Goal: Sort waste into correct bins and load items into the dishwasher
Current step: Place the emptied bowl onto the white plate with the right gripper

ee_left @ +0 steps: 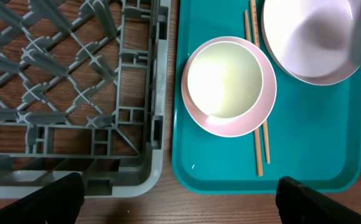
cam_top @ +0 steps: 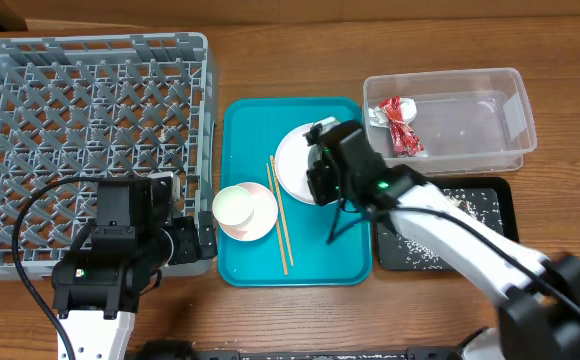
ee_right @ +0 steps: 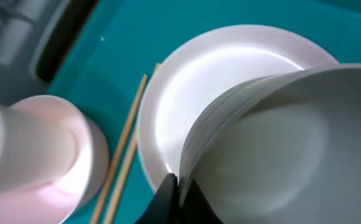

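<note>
My right gripper [cam_top: 320, 165] [ee_right: 179, 186] is shut on the rim of the pale grey-green bowl [ee_right: 280, 155] and holds it tilted over the white plate [cam_top: 292, 165] [ee_right: 187, 106] on the teal tray. In the overhead view the arm hides the bowl. The small white cup [cam_top: 235, 207] [ee_left: 224, 84] stands in the pink dish [cam_top: 260, 225] [ee_left: 264, 109]. The chopsticks [cam_top: 279, 215] [ee_left: 259, 140] lie beside them. My left gripper [cam_top: 195, 240] [ee_left: 180, 199] is open and empty, over the table between the grey dish rack [cam_top: 90, 130] [ee_left: 75, 93] and the tray.
The teal tray [cam_top: 320, 255] [ee_left: 218, 168] sits in the middle of the table. The clear tub [cam_top: 470, 120] at the right holds the red-and-silver wrapper [cam_top: 400, 125]. The black tray [cam_top: 495, 200] in front of it holds scattered white rice [cam_top: 475, 207].
</note>
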Controlling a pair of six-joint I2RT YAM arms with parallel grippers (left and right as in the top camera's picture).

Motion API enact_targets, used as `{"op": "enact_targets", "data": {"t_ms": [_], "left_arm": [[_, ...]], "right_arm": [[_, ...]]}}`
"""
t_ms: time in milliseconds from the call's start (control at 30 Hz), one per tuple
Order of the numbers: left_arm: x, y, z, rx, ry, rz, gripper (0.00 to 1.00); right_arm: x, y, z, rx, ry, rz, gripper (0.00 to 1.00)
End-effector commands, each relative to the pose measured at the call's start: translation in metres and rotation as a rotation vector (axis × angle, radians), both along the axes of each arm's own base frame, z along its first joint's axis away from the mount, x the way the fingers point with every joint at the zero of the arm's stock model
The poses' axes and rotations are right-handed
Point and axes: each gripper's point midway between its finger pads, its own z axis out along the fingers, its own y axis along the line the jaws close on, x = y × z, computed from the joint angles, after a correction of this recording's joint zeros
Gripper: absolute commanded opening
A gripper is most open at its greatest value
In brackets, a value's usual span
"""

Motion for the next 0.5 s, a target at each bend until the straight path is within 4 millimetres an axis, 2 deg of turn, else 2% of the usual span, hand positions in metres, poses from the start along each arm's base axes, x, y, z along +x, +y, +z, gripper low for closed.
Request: {"op": "enact_targets", "data": {"t_ms": [0, 33, 133, 233, 300, 367, 467], "left_arm": [[0.004, 0.001, 0.008, -0.008, -0.021, 0.021, 1.0], [0.004, 0.001, 0.008, -0.009, -0.021, 0.021, 1.0], [0.004, 0.001, 0.008, -0.008, -0.021, 0.021, 1.0], [0.005, 0.001, 0.009, -0.009, -0.029, 0.021, 1.0], [0.007, 0.001, 0.01, -0.01, -0.035, 0.021, 1.0], [0.009, 0.001, 0.011, -0.01, -0.045, 0.02, 1.0], [0.014, -0.002, 0.015, -0.02, -0.071, 0.013, 1.0]], "right_arm": [[0.011, 0.007, -0.034, -0.047, 0.023, -0.005, 0.04], [0.011, 0.009, -0.039, -0.043, 0.035, 0.003, 0.04], [0.01, 0.012, -0.04, -0.034, 0.039, 0.011, 0.16], [0.01, 0.013, -0.032, -0.024, 0.037, 0.016, 0.21], [0.009, 0.013, -0.022, -0.023, 0.04, 0.018, 0.29], [0.008, 0.01, 0.007, -0.025, 0.042, 0.014, 0.4], [0.008, 0.0, 0.048, -0.014, 0.035, -0.011, 0.44]]}}
